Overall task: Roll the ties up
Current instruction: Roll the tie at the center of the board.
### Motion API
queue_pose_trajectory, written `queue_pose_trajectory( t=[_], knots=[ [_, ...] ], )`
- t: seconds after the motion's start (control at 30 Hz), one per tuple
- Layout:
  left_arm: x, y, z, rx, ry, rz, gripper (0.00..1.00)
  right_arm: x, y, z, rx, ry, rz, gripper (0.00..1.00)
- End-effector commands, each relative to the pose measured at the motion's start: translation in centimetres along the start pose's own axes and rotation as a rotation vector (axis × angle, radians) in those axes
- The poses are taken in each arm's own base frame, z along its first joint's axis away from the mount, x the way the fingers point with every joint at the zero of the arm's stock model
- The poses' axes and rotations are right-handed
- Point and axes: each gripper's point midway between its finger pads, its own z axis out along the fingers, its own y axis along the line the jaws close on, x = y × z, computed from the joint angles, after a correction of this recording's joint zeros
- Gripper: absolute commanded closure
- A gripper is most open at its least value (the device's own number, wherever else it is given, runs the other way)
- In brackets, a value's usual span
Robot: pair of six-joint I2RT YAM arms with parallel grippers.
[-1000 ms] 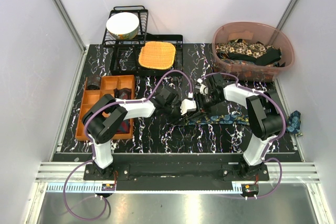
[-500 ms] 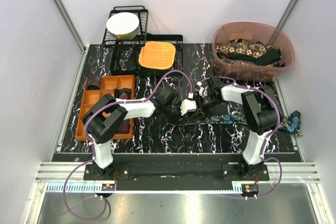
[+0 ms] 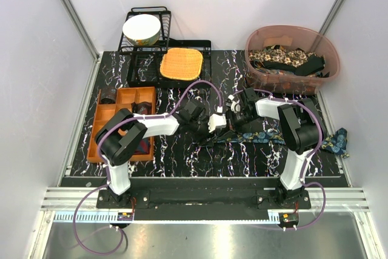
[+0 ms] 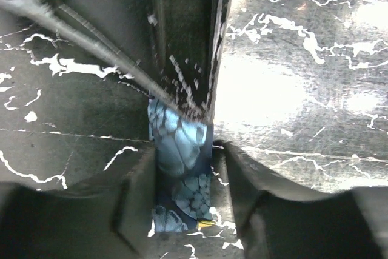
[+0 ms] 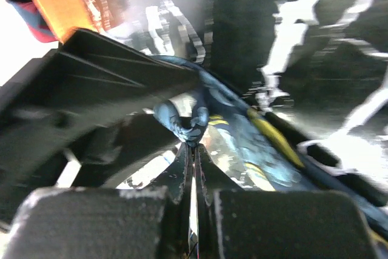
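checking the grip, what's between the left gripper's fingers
The blue tie, pinched by the shut right gripper, lies between the fingers of the left gripper; left wrist view shows it.

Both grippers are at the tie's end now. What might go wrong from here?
1. The right gripper is shut on just a small fold of the tie at its tip; it may slip out once rolling starts.
2. The left gripper stands open astride the tie, so nothing else holds that end.
3. The tie's far end trails past the right edge of the table; its drag may skew the roll.
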Motion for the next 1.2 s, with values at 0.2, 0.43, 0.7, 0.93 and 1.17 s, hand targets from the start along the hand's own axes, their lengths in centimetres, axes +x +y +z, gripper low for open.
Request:
queue_pose_trajectory(
  t=[0.2, 0.43, 0.7, 0.93, 1.17],
  knots=[
    [-1.5, 1.1, -3.6, -0.067, -0.141, 0.016, 0.34, 0.0, -4.1, 0.4, 0.125, 0.005, 0.057, 1.0],
    [-1.2, 1.5, -3.6, -0.073, -0.138, 0.064, 0.28, -0.2, -3.8, 0.6, 0.096, 0.016, 0.066, 1.0],
    [-2.3, 2.5, -0.9, -0.052, -0.082, 0.084, 0.14, -0.4, -2.3, 0.2, 0.05, 0.009, 0.037, 1.0],
    [-2.0, 1.3, 1.1, 0.014, -0.024, 0.099, 0.23, -0.4, -1.4, -0.1, 0.019, 0.004, 0.026, 1.0],
    [-0.6, 0.7, 1.8, 0.043, 0.038, 0.085, 0.44, -0.6, -0.3, -0.5, -0.006, -0.008, 0.006, 1.0]
  ],
)
